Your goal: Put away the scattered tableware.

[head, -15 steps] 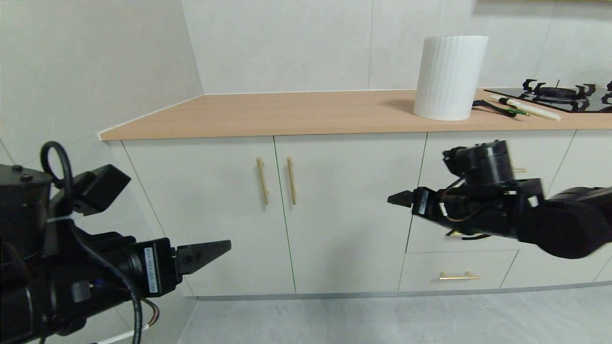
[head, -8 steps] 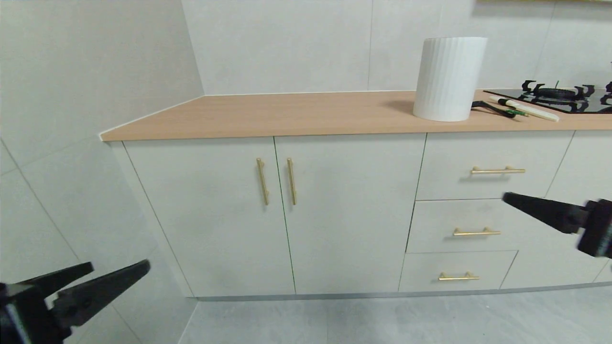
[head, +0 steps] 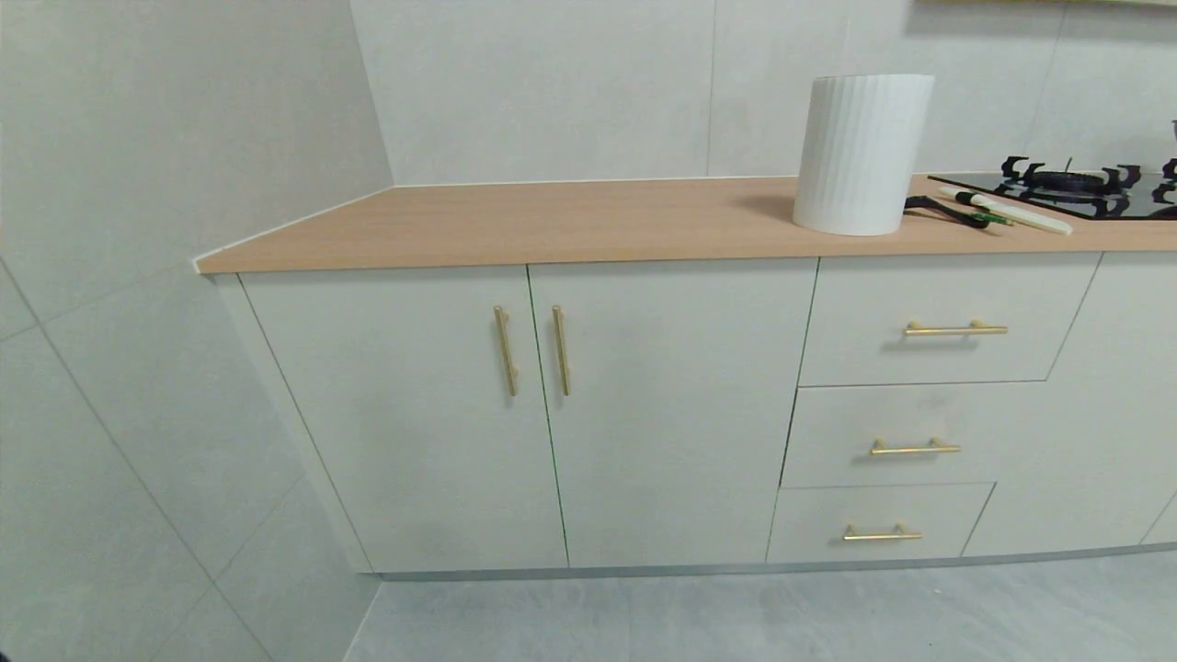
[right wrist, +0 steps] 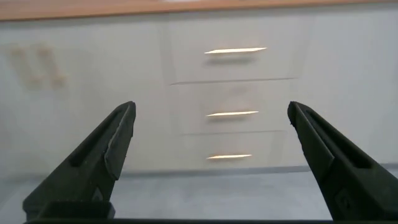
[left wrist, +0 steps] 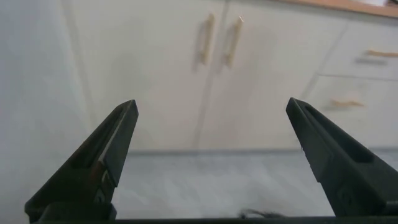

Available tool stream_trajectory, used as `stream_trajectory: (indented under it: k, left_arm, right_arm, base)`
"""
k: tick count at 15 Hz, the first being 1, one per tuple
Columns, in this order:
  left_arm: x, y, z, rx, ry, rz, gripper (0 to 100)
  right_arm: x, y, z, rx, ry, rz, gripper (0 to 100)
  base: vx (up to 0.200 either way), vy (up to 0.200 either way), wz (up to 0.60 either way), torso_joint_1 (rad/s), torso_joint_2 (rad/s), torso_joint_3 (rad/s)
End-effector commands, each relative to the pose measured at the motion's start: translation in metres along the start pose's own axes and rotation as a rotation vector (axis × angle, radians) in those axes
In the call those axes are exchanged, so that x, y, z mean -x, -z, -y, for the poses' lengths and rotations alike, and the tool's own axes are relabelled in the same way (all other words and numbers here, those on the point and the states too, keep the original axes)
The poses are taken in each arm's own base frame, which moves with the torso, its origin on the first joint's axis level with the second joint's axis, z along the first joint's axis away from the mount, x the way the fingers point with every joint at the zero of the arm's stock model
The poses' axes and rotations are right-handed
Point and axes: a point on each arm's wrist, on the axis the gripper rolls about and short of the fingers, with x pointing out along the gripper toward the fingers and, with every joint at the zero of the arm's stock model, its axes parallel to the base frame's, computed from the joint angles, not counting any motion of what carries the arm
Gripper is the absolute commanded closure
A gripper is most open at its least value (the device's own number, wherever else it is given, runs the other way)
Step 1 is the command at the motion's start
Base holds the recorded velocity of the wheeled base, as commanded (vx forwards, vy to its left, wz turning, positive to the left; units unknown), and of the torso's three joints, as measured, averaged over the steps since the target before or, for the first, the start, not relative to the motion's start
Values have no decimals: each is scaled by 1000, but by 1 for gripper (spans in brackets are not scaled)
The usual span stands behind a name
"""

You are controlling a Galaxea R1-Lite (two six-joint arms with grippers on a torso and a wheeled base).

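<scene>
Several utensils (head: 998,209) lie on the wooden countertop (head: 552,221) at the far right: a black-handled one, a green-tipped one and a long cream one. A tall white ribbed container (head: 862,154) stands just left of them. My left gripper (left wrist: 211,109) is open with nothing between its fingers, held low before the double cabinet doors (left wrist: 217,40). My right gripper (right wrist: 211,111) is open and holds nothing, facing the stack of drawers (right wrist: 235,81) below the counter.
A black gas hob (head: 1076,184) sits at the counter's right end. Below are two doors with gold handles (head: 533,349) and three drawers (head: 956,328). A tiled wall (head: 138,276) closes the left side. Grey floor (head: 736,616) runs in front.
Both arms, raised in front of the cabinet a second ago, have moved outward and left the head view.
</scene>
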Motion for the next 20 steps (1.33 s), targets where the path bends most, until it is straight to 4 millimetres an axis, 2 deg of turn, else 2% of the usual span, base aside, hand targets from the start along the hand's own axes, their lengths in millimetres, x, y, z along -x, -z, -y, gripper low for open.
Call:
stream_trajectory:
  k: [1, 2, 4, 6, 7, 9, 10, 11, 12, 15, 20]
  left_arm:
    - [31, 18, -2, -60, -63, 143, 0]
    - [32, 20, -2, -69, -73, 145, 0]
    - [36, 29, 2, -140, -200, 168, 0]
    - [40, 38, 2, -197, -201, 190, 0]
    - [36, 46, 0, -208, -231, 169, 0]
    - [25, 67, -4, -211, -250, 88, 0]
    - [16, 84, -8, -211, -232, 33, 0]
    - [7, 99, -10, -213, -201, 22, 0]
    - [3, 104, -12, -214, -189, 71, 0]
    - [2, 109, -11, -213, -141, 27, 0]
    - [2, 110, -11, -165, -120, 16, 0]
  right_arm:
    - [23, 10, 3, 14, 110, 89, 0]
    - [22, 11, 3, 16, 117, 87, 0]
    - [29, 14, -1, 22, 245, 106, 0]
    - [34, 25, -3, 41, 260, 101, 0]
    - [33, 33, -3, 45, 260, 84, 0]
    - [20, 59, -3, 52, 254, -15, 0]
    - [11, 77, -3, 55, 252, -52, 0]
    - [3, 90, -3, 52, 243, -25, 0]
    - [-4, 100, -5, 50, 189, 27, 0]
    - [-4, 105, -9, 49, 13, -18, 0]
    - [-4, 110, -10, 39, -35, -60, 0]
  base:
    - [0, 0, 0, 0, 0, 0]
    - [0, 0, 0, 0, 0, 0]
    - [0, 0, 0, 0, 0, 0]
    - [0, 0, 0, 0, 0, 0]
    - [0, 0, 0, 0, 0, 0]
    - [0, 0, 0, 0, 0, 0]
    - [0, 0, 0, 0, 0, 0]
    - [0, 0, 0, 0, 0, 0]
    - [0, 0, 0, 0, 0, 0]
    - [0, 0, 0, 0, 0, 0]
    - [0, 0, 0, 0, 0, 0]
